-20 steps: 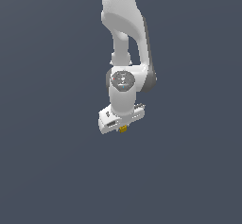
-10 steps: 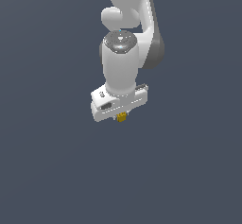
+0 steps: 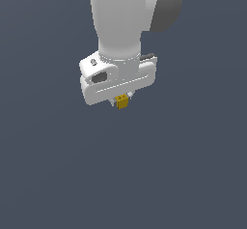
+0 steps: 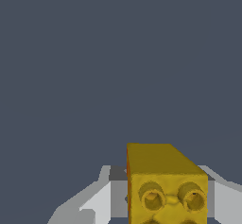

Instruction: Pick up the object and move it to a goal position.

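the claw [image 3: 122, 99] hangs below the white arm [image 3: 120, 20] and is closed on the block [image 3: 122, 102], a small mustard-yellow piece pinched between its two short fingers. in the exterior view, going from that view's left to its right, there is plain dark blue-grey background, then the broad white body of the claw with a dark oval slot near its left end, then the block poking out beneath the middle of that body, then a dark grey joint cap [image 3: 169, 6] on the upper right of the arm, then more plain background. the block sits in the air, with nothing touching it but the fingers. in the wrist view the block [image 4: 165, 185] fills the near part of the picture, showing a flat yellow side and an end face with round studs on it, and a pale grey finger [image 4: 101, 197] lies against one side of it and another against the opposite side. whether a worktop lies beneath cannot be told, since the background is one even colour.
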{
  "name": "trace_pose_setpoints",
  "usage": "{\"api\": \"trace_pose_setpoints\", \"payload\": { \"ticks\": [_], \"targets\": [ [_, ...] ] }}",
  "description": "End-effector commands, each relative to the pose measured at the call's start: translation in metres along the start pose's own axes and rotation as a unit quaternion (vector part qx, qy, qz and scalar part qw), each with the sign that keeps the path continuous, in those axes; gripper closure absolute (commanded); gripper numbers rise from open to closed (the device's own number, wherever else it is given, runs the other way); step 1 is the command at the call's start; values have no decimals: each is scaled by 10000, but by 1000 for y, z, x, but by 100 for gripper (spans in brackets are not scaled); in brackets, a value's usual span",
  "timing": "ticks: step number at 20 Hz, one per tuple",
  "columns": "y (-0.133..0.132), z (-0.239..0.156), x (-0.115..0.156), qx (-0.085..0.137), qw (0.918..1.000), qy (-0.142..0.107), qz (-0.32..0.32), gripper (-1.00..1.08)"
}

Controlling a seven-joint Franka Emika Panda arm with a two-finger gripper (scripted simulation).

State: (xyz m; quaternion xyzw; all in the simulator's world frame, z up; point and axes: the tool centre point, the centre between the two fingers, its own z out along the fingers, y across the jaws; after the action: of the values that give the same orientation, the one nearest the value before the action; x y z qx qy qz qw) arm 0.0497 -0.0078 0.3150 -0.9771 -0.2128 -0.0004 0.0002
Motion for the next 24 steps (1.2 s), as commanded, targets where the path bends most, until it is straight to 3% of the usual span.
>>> {"api": "trace_pose_setpoints", "payload": {
  "ticks": [1,13,24],
  "targets": [
    [2,-26,1,2,10000,-3,-1,108],
    [12,-121,8,2,10000,-3,2,108],
    [17,-159,12,0,10000,-4,4,108]
  ]
}}
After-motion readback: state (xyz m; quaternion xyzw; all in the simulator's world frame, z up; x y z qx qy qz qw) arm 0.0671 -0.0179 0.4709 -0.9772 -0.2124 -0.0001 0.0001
